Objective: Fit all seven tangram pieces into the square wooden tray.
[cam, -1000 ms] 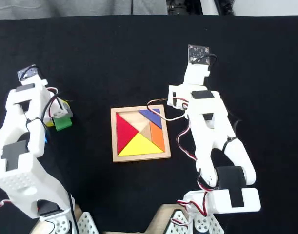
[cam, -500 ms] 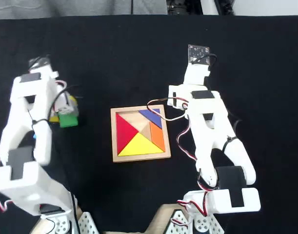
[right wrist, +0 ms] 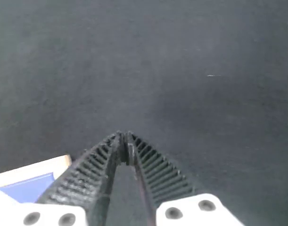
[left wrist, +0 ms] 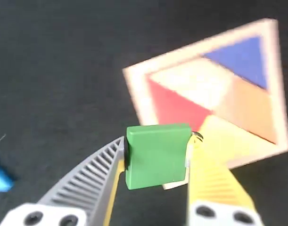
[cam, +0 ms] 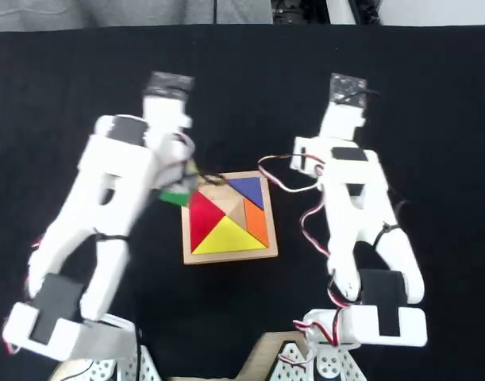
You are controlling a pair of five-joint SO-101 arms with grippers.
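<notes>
The square wooden tray (cam: 229, 255) (left wrist: 134, 87) lies at the table's middle. In it are a red triangle (cam: 200, 219) (left wrist: 174, 106), a yellow triangle (cam: 226, 236), a blue triangle (cam: 248, 188) (left wrist: 240, 56) and an orange piece (cam: 257, 222), with bare wood (cam: 226, 198) at its far left part. My left gripper (left wrist: 158, 140) is shut on a green square (left wrist: 157, 157) (cam: 175, 198), held above the tray's far left corner. Just right of the tray's far right corner, my right gripper (right wrist: 123, 141) is shut on nothing over the black cloth.
A light blue piece (left wrist: 0, 176) lies on the black cloth left of the tray. The left arm (cam: 107, 206) slants across the left half of the table. The right arm (cam: 353, 198) stands right of the tray.
My left arm has swung right from the table's left side to the tray's far left corner, carrying the green square. The right arm has shifted slightly to the right.
</notes>
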